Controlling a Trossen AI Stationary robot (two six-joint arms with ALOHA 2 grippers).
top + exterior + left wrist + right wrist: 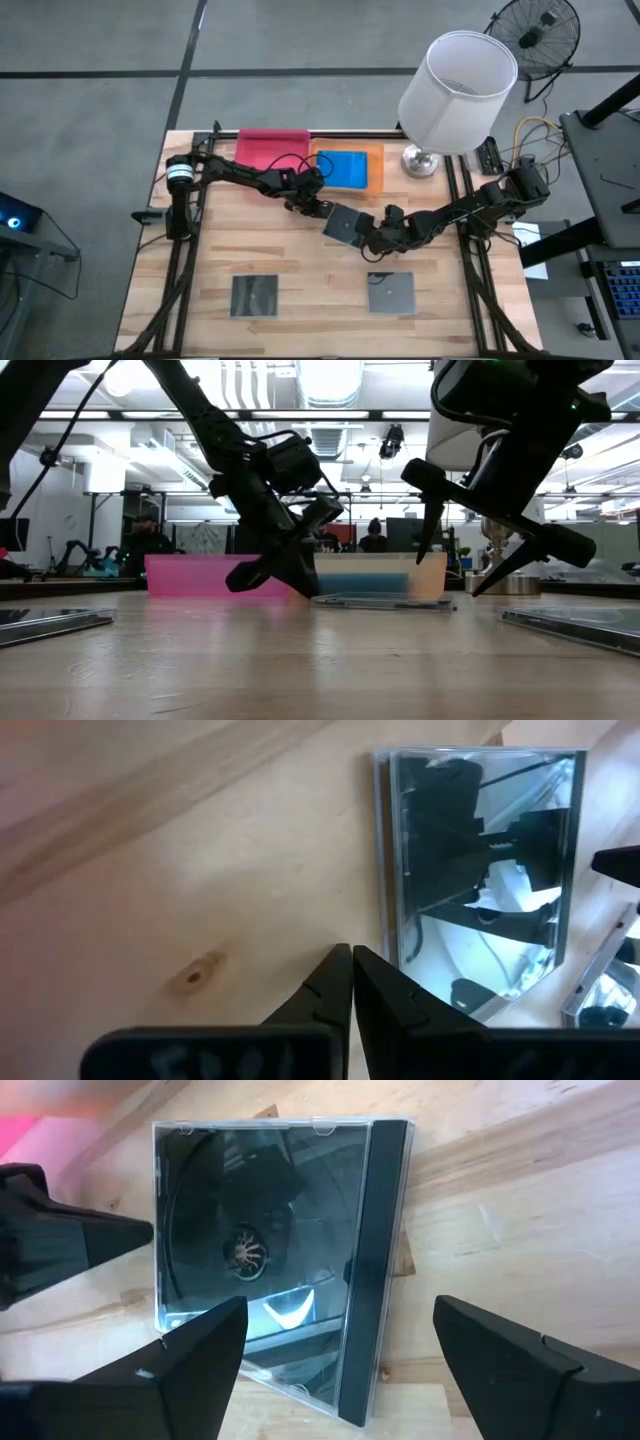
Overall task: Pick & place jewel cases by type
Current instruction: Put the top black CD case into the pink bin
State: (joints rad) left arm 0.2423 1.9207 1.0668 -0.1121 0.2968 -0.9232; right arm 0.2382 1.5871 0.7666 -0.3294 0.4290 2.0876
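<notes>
High view: blue case [346, 167] in orange tray [376, 170]

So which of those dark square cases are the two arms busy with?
Start at the orange tray holding a blue case. Just in front lies a dark jewel case mid-table, between the shut left gripper and open right gripper. The other two dark cases lie nearer the front edge.
</notes>
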